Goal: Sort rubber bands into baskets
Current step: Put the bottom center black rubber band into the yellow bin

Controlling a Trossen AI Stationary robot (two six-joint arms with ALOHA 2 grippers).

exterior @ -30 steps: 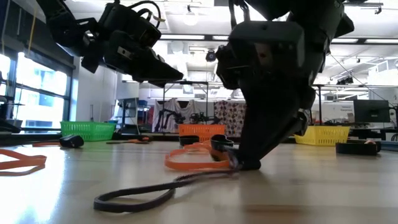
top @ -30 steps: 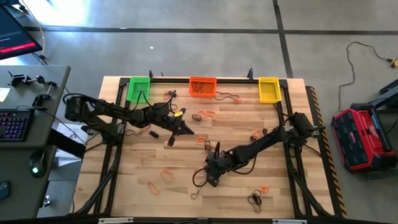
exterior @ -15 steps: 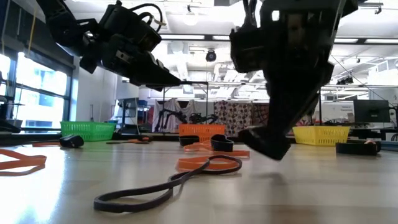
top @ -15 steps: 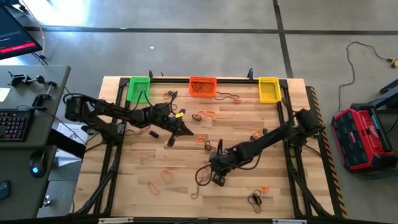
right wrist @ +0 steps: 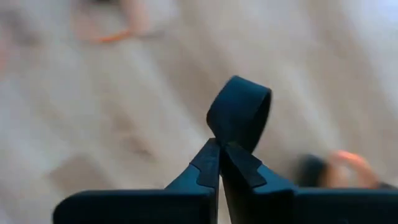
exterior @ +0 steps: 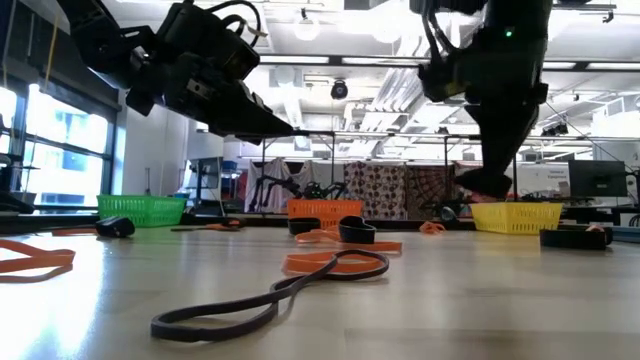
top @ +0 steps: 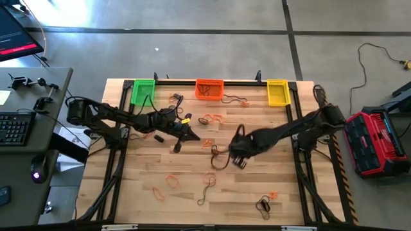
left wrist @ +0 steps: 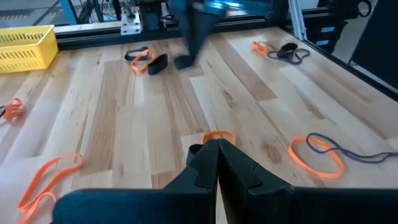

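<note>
Three baskets stand along the far edge: green (top: 142, 91), orange (top: 209, 88), yellow (top: 277, 92). Orange and black rubber bands lie scattered flat on the wooden table, among them a long black one (exterior: 270, 300) that crosses an orange one (exterior: 335, 265). My right gripper (top: 243, 162) hangs above mid-table, shut on a small dark rubber band (right wrist: 239, 115). Left of the middle, my left gripper (top: 192, 136) hovers shut with nothing in it, above an orange band (left wrist: 219, 135). My right gripper pinches the dark band between its two fingertips. A short loop of the band (right wrist: 241, 106) sticks out past the tips. The fingers point steeply down, and gripper and band are clear of the table.
More bands lie near the front edge (top: 263, 205), by the orange basket (top: 212, 119) and at front left (top: 172, 181). Black frame rails run along the table's far edge and sides. A red case (top: 372, 142) stands on the floor at the right.
My right gripper has risen off the table by the long black band and swung toward the far and right edges, tipping to point more steeply down. The long black band and the orange one stay on the table.
</note>
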